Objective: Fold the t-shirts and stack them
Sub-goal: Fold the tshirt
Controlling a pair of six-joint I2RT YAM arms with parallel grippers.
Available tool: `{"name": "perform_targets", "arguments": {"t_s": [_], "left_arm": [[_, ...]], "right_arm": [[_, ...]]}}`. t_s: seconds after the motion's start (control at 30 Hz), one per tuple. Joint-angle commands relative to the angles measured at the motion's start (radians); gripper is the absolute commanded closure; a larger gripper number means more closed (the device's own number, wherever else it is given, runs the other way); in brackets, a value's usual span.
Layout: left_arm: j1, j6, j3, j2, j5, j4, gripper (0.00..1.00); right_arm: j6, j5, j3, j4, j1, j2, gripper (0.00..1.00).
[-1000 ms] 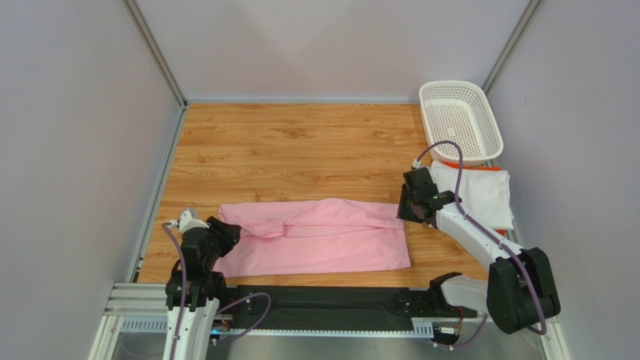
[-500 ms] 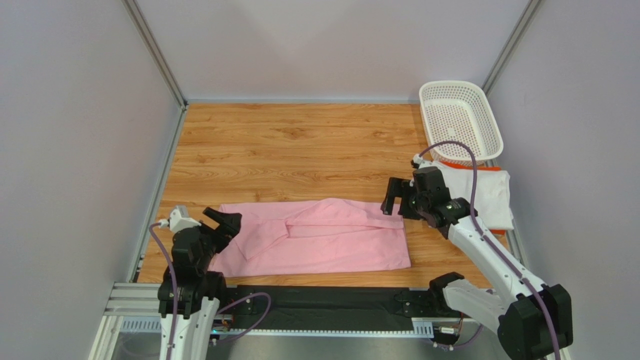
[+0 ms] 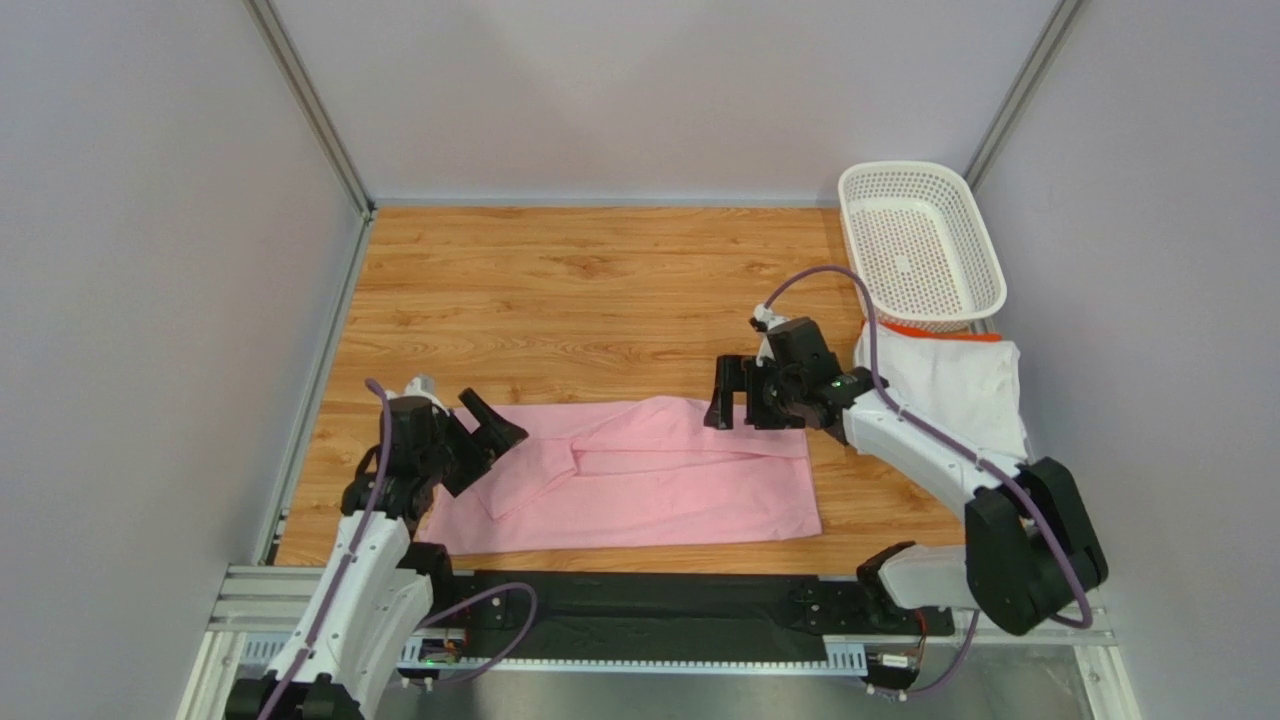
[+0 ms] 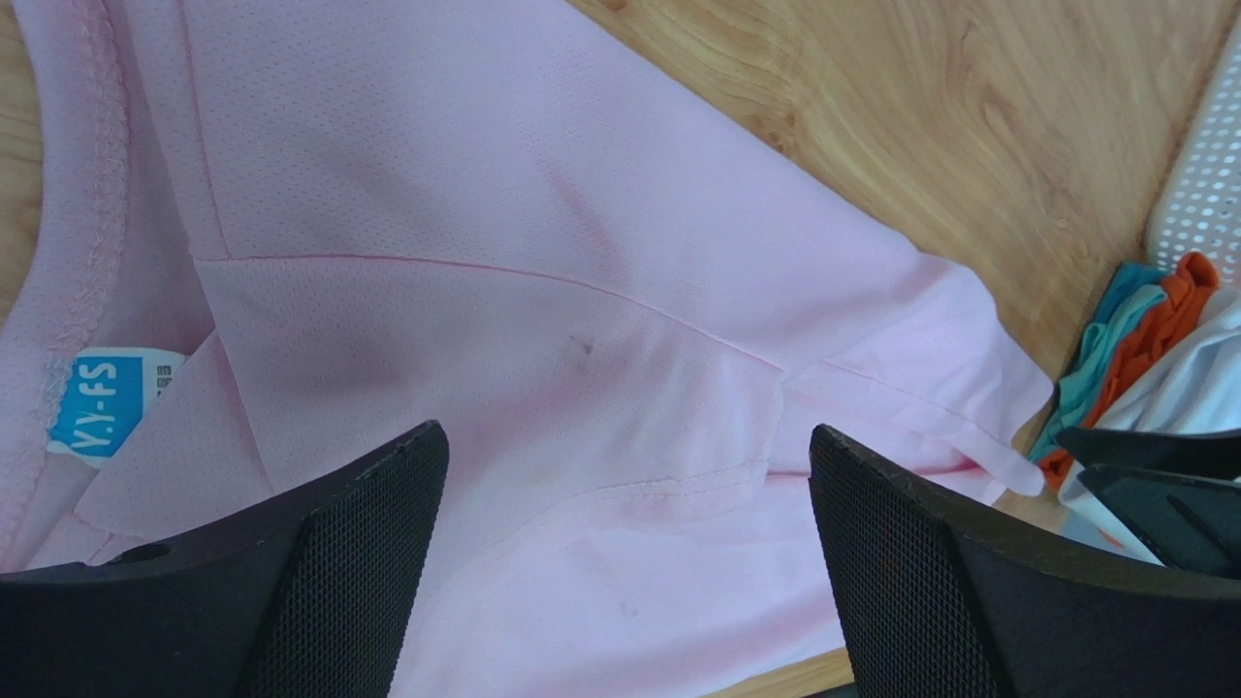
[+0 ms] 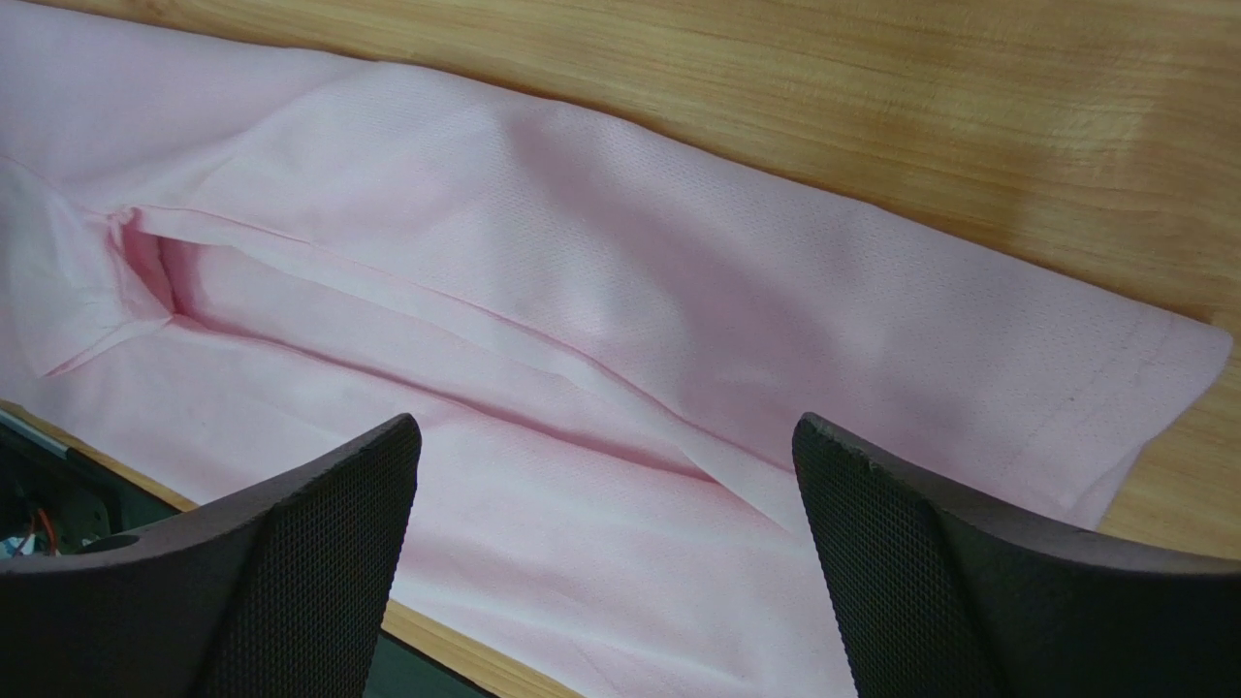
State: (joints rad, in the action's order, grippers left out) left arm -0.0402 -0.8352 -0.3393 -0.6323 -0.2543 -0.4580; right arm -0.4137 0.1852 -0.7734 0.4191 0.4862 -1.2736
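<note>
The pink t-shirt (image 3: pixel 646 473) lies folded into a long band across the near part of the wooden table; it fills the left wrist view (image 4: pixel 481 291) and the right wrist view (image 5: pixel 612 349). The white t-shirt lies folded on top of orange and teal ones at the right, below the basket. My left gripper (image 3: pixel 496 428) is open and empty over the shirt's left end, near the collar label (image 4: pixel 105 403). My right gripper (image 3: pixel 736 402) is open and empty over the shirt's far right edge. Neither touches the cloth.
A white perforated plastic basket (image 3: pixel 920 240) stands at the far right corner, its rim just beyond the white shirt. Grey walls close in the table on three sides. A black strip (image 3: pixel 661 608) runs along the near edge between the arm bases.
Both grippers opened and let go of the pink shirt. The left gripper moved right and forward over the shirt's left end; the right gripper moved left along its far edge.
</note>
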Motion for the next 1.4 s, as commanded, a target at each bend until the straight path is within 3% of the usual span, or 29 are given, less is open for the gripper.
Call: {"name": "perform_targets", "arguments": {"t_s": [0.0,0.3,0.53,0.67,0.8,0.97,1.17,1.37], "left_arm": [[-0.006,0.028,0.039,-0.041,-0.034,0.157,0.00],[-0.004,0.047,0.046,-0.297,0.098,0.222,0.00],[0.005,0.074,-0.073,-0.490,0.191,0.134,0.00],[0.005,0.099,-0.162,-0.628,0.129,0.194,0.00],[0.005,0.120,-0.343,-0.817,0.069,0.182,0.00],[-0.006,0.162,-0.560,-1.021,0.017,0.186,0.00],[-0.141,0.191,-0.870,-1.254,0.030,0.078,0.00],[-0.205,0.177,-1.172,-1.483,0.009,0.001,0.00]], "right_arm": [[0.015,-0.003,-0.052,-0.091,0.006,-0.097,0.00],[-0.008,-0.018,-0.003,-0.125,0.003,-0.207,0.00],[-0.033,-0.049,0.097,-0.105,-0.038,-0.127,0.00],[-0.040,0.005,0.161,-0.108,-0.035,-0.058,0.00],[-0.057,0.106,0.284,-0.129,-0.026,0.044,0.00],[-0.088,0.118,0.401,-0.059,0.008,0.227,0.00],[-0.236,0.163,0.514,-0.114,0.158,0.361,0.00],[-0.359,0.076,0.505,-0.109,0.451,0.381,0.00]]}}
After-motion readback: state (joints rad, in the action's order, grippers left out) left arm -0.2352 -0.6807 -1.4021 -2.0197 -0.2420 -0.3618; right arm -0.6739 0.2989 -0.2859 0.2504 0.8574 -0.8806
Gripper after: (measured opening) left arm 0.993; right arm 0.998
